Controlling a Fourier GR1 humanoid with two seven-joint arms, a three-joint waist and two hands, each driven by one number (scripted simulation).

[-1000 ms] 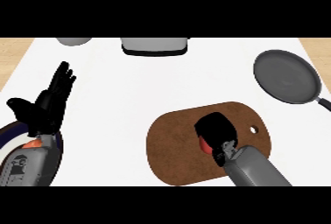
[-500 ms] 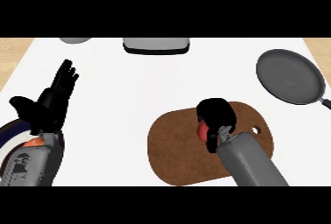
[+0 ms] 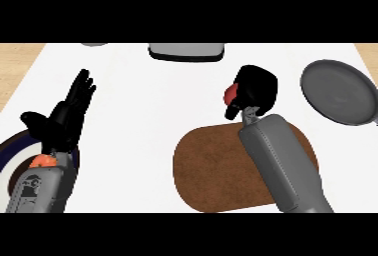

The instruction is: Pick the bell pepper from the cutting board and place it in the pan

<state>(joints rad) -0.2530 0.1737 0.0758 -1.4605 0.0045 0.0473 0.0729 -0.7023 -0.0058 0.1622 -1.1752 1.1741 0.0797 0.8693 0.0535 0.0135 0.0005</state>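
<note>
My right hand [image 3: 255,91] is curled round a red bell pepper [image 3: 232,93], of which only a sliver shows at the hand's left side. Hand and pepper are above the white counter, just past the far edge of the brown cutting board [image 3: 214,170]. The dark grey pan [image 3: 341,97] lies to the right of the hand, apart from it. My right forearm crosses the board's right half. My left hand [image 3: 63,117] rests open at the left, fingers up.
A grey rectangular container [image 3: 186,51] sits at the counter's far edge, with a small grey object [image 3: 94,44] to its left. A dark plate with a white ring [image 3: 9,160] and an orange item [image 3: 42,160] show beside my left forearm.
My right hand has lifted the pepper off the cutting board and carried it away from me, past the board's far edge. The left hand has kept still.
</note>
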